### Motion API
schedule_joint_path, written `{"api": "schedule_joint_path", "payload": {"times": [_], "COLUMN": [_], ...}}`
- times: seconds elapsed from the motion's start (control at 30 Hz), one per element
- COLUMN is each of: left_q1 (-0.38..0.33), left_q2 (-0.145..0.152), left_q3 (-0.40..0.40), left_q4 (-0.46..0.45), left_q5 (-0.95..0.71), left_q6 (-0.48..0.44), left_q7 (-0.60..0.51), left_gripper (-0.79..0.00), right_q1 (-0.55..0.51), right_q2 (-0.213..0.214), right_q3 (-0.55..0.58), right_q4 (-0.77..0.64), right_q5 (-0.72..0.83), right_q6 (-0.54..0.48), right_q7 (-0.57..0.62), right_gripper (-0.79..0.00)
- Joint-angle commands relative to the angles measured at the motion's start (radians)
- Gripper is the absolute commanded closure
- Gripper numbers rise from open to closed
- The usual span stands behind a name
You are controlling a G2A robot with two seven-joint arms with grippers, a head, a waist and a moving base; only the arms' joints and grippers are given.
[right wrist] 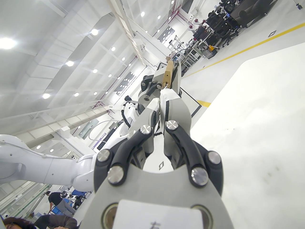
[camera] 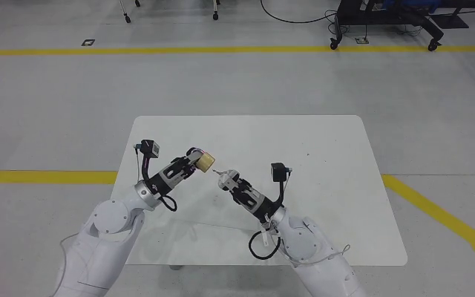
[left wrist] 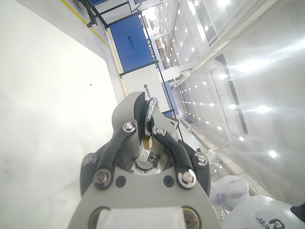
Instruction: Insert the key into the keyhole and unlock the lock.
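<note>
Wide shot first: the white table, rounded at the corners, stands on a pale floor with a yellow floor line running across behind it. Both arms are up over the near half of that table, angled in toward each other, tips almost meeting near the middle.

On the left, the left gripper is clamped tight on the brass lock — fingers squeezed against it from both sides, the lock carried in the air above the tabletop, its brass body poking out toward the other arm. From the left wrist view a strip of brass shows wedged between those closed fingers.

Over to the right, the right gripper has its fingers pressed together, pinching the key. Only a thin silver tip sticks out past the fingertips, and it points straight at the lock.

Now the close call — from the right wrist view the key's tip sits right at the lock's near end face, lined up with it. From above, the two are just beside each other. Whether the tip is inside the keyhole, I cannot tell.
</note>
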State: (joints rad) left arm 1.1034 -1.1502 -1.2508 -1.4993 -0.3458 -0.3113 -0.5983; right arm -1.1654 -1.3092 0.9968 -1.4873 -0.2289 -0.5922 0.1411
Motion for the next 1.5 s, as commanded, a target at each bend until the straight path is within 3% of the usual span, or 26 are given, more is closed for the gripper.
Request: {"api": "schedule_joint_path", "payload": {"times": [0.0, 1.47], "left_q1": [0.001, -0.006], "left_q2": [-0.001, -0.011], "left_q3": [0.000, -0.006], "left_q4": [-0.002, 0.016], "left_q5": [0.005, -0.013], "left_q6": [0.002, 0.063], "left_q7": [0.002, -0.021], "left_gripper": [0.000, 0.000], "right_q1": [0.002, 0.001], "right_q2": [-0.002, -0.030], "right_q3": [-0.002, 0.012], "right_q4": [0.003, 0.015], "right_q5": [0.002, -0.043], "right_q6": [0.005, 0.029], "right_q7": [0.001, -0.049], "right_gripper": [0.000, 0.000]}}
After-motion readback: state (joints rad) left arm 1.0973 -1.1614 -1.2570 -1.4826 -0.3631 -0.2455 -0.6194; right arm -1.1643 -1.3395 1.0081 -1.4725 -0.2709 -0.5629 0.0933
